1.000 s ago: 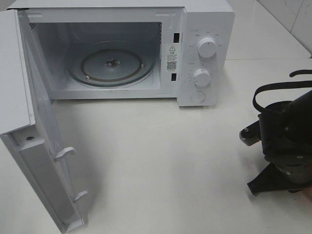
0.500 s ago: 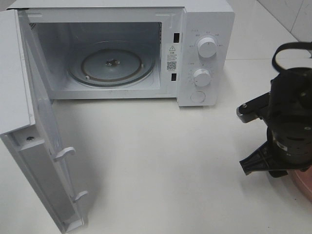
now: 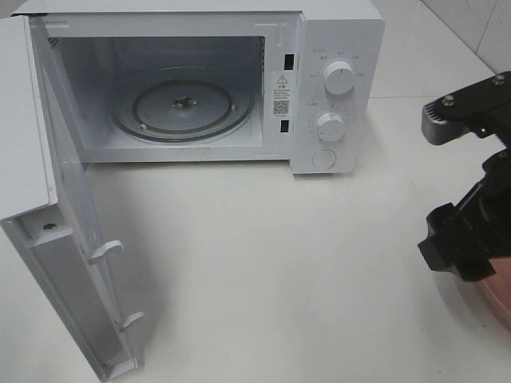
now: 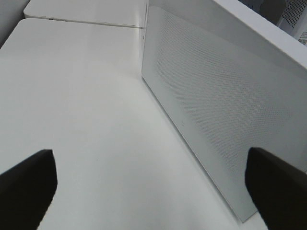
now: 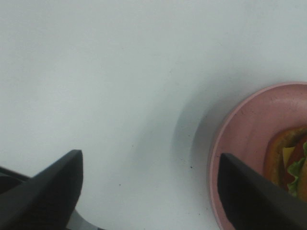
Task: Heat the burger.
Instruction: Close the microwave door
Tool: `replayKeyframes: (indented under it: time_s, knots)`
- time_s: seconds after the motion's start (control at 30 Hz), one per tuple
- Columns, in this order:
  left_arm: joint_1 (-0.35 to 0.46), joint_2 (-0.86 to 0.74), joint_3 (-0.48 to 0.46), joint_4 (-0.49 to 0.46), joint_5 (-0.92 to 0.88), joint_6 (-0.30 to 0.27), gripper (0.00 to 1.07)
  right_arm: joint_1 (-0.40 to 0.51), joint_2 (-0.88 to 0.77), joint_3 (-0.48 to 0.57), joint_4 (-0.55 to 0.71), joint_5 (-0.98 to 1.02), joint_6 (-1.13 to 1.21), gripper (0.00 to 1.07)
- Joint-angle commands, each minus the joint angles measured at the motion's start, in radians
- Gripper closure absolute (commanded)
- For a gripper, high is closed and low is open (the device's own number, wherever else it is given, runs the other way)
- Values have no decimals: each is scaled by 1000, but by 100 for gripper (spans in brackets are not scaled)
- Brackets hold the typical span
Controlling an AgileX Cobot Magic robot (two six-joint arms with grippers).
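Exterior high: right arm drawing back from plated burger, microwave standing open

Microwave point(image 3: 335, 48) is seen at the back of the white table point(image 3: 263, 263); its door point(image 3: 56, 231) is swung fully outward on the left; the glass turntable point(image 3: 185, 108) lies bare inside.
Burger point(image 5: 290, 165) is found only in the right wrist view, at the frame's edge, resting on the pink plate point(image 5: 240, 143); bun, cheese and lettuce frill are partly visible; in the high view only a sliver of the plate point(image 3: 499, 299) shows at the right edge, the burger itself hidden by the arm.
Right gripper point(image 5: 148, 191) is seen with jaws spread wide, nothing between them; one finger hangs over the plate rim, the other over bare table.
Left gripper point(image 4: 153, 187) is likewise spread wide and empty, beside the outer face of the door.
Step judged: withdrawal after the release, nothing grasped any more; the burger is judged already set on the plate.
Next move is judged to call for withdrawing the right gripper further, empty, until it is out of view.
Room: broad bare table between plate and cavity; the plate lies close to the table's right edge; the cavity's front frame and the control panel point(image 3: 335, 104) are to be cleared on entry.
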Motion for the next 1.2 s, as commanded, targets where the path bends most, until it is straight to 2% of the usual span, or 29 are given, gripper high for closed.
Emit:
replayKeyframes:
  time_s: [0.03, 0.23, 0.6, 0.9, 1.0, 1.07, 1.1, 1.17, 1.2]
  knots:
    - [2, -18, 4, -2, -11, 3, 7, -3, -70, -3, 56, 35, -85, 23]
    - [2, -18, 4, -2, -11, 3, 7, -3, -236, -3, 76, 167, -129, 23]
    - [2, -18, 4, -2, -11, 3, 7, -3, -501, -3, 79, 387, -168, 31]
    - [2, -18, 4, -2, -11, 3, 7, -3, -685, 41, 74, 385, -168, 31]
    - [2, -18, 4, -2, -11, 3, 7, -31, -758, 79, 73, 382, -170, 31]
    - [2, -18, 4, -2, -11, 3, 7, -109, -818, 114, 72, 377, -183, 31]
    - [2, -18, 4, -2, -11, 3, 7, -109, -818, 114, 72, 377, -183, 31]
    - [2, -18, 4, -2, -11, 3, 7, -212, -896, 114, 91, 325, -226, 31]
    - [2, -18, 4, -2, -11, 3, 7, -212, -896, 114, 91, 325, -226, 31]
